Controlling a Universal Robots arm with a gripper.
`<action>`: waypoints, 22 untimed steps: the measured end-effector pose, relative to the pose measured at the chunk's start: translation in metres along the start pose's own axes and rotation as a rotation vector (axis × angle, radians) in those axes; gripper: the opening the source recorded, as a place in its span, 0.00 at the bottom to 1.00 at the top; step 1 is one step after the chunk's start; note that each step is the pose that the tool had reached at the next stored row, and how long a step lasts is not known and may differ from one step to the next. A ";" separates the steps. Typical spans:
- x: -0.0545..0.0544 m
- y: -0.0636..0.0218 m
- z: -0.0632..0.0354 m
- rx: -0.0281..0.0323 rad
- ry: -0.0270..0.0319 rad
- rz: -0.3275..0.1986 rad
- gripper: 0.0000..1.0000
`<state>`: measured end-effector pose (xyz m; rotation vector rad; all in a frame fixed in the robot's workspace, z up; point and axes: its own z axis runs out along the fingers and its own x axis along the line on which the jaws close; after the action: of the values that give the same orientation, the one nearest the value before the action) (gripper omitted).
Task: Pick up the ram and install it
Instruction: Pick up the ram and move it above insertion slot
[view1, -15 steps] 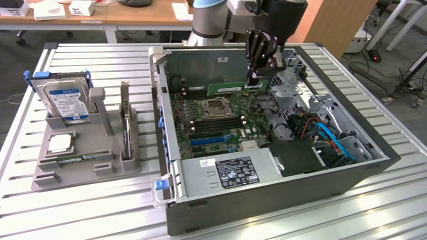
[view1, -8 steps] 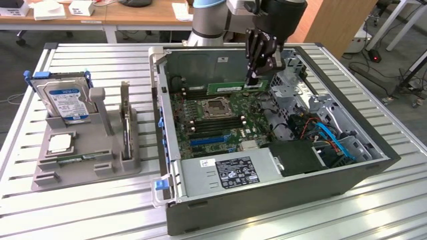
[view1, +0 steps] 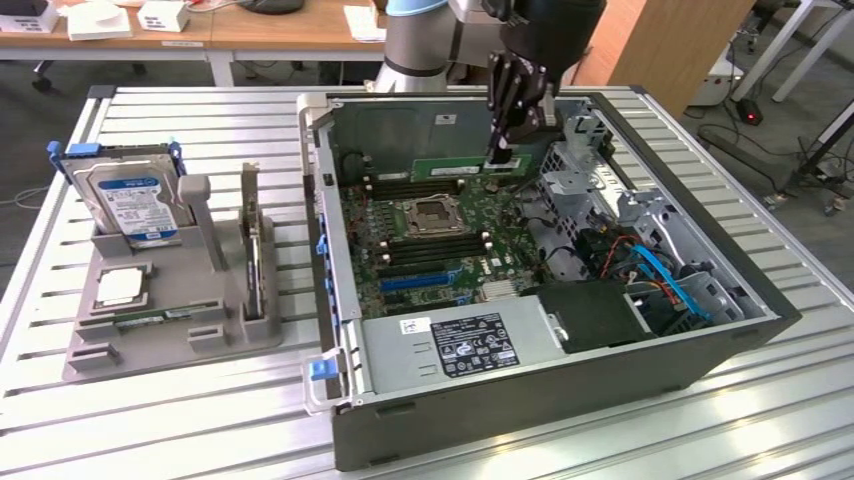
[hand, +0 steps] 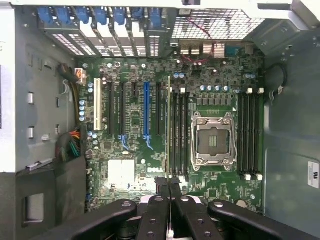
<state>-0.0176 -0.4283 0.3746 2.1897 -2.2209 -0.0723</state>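
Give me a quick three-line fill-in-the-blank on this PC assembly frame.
1. The jaws are shut on the ____.
2. The held stick hangs over the green ____ inside the open computer case.
3. The hard drive stands in the gray holder on the exterior view's ____.
Missing: ram; motherboard; left.

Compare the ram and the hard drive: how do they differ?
The ram is a thin green strip; the hard drive is a thick silver block. The ram is held by the gripper inside the case; the drive stands in the grey holder outside. Both stand on edge.
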 end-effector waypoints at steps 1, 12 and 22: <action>-0.001 0.0000 0.0000 0.0000 0.0000 0.001 0.11; -0.001 -0.0004 0.0080 0.0000 -0.0001 0.001 0.11; -0.001 -0.0007 0.0150 0.0001 -0.0001 0.001 0.11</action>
<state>-0.0176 -0.4271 0.3597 2.1884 -2.2223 -0.0724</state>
